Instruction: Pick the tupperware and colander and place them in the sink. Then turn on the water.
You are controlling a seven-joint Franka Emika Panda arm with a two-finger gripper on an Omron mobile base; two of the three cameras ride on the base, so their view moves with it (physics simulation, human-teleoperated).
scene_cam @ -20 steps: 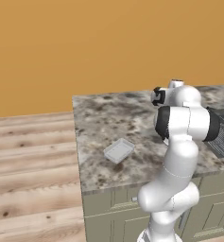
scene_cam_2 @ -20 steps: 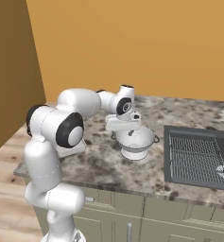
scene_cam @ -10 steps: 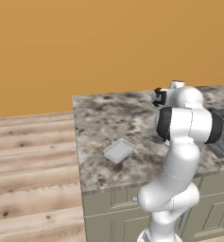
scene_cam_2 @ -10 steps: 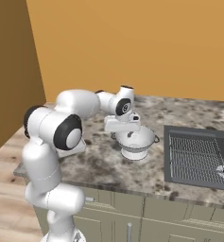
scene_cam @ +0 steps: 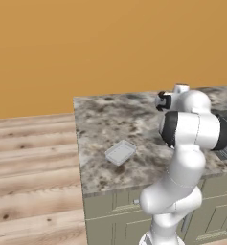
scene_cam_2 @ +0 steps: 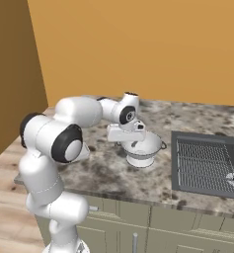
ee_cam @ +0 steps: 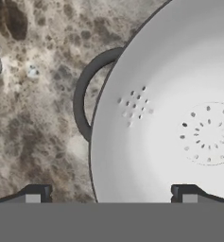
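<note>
We hold the gripper (ee_cam: 111,191) released, jaws wide, straddling the colander (ee_cam: 179,123) rim so fingers can close on the wall; tupperware (scene_cam: 120,152) waits on the counter (scene_cam: 98,124).

Even, bright light fills the kitchen, with no glare anywhere. The round white perforated colander (ee_cam: 179,113) is softly shaded inside, and it casts a faint shadow on the speckled grey stone counter (scene_cam_2: 103,170). Edges look a little soft and pixelated; no bending shows toward the picture borders.
</note>
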